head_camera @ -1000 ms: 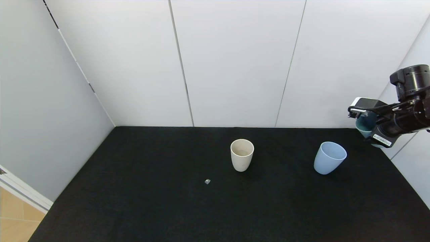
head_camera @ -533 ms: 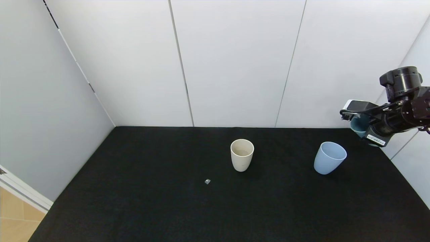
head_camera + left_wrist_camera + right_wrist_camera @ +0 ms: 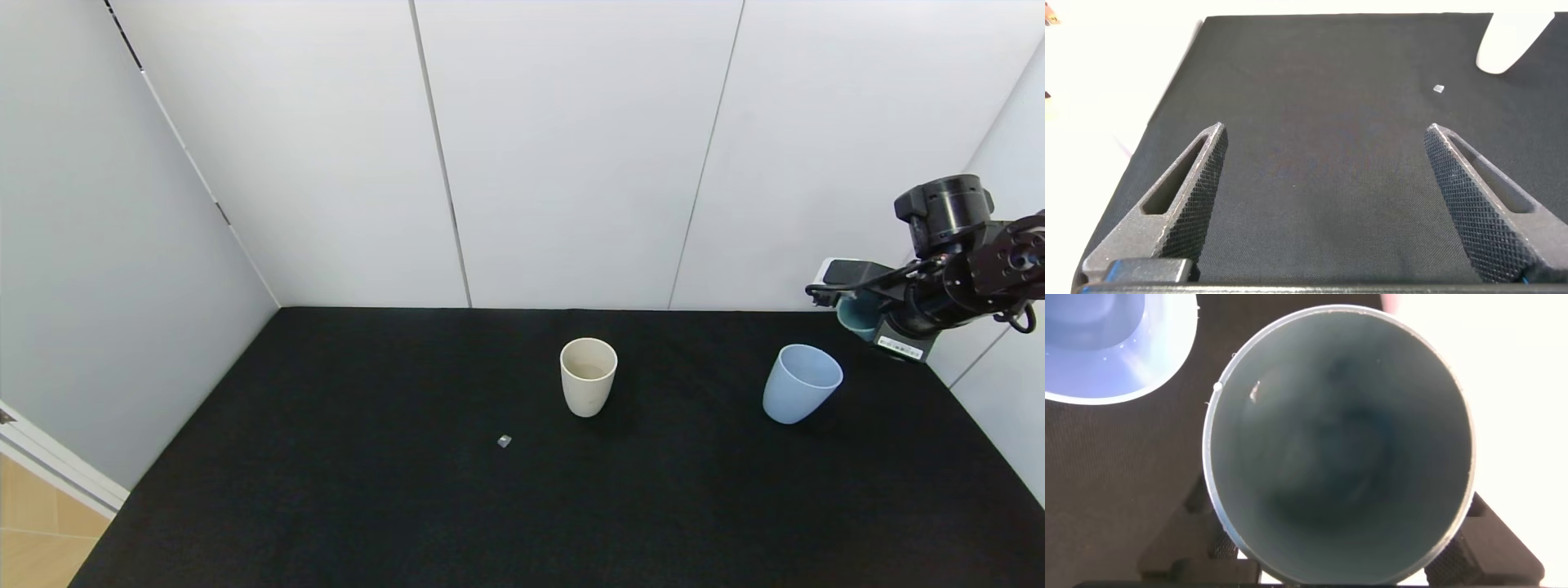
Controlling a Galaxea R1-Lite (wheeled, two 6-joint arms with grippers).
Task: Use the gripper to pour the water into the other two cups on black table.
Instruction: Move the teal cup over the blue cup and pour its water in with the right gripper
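My right gripper (image 3: 857, 314) is shut on a teal cup (image 3: 859, 315) and holds it in the air at the far right, above and beyond the periwinkle blue cup (image 3: 800, 384). In the right wrist view I look into the teal cup (image 3: 1339, 449); no water is visible inside, and the blue cup's rim (image 3: 1118, 343) lies beside it. The beige cup (image 3: 588, 377) stands upright mid-table on the black table (image 3: 408, 490). My left gripper (image 3: 1323, 139) is open and empty over bare black cloth, out of the head view.
A small grey bit (image 3: 504, 441) lies on the cloth in front of the beige cup, also in the left wrist view (image 3: 1439, 88). White wall panels close in the back and both sides. The table's right edge runs close to the blue cup.
My right gripper has moved left and slightly down with the teal cup, closer to the blue cup. The two cups on the table have not moved.
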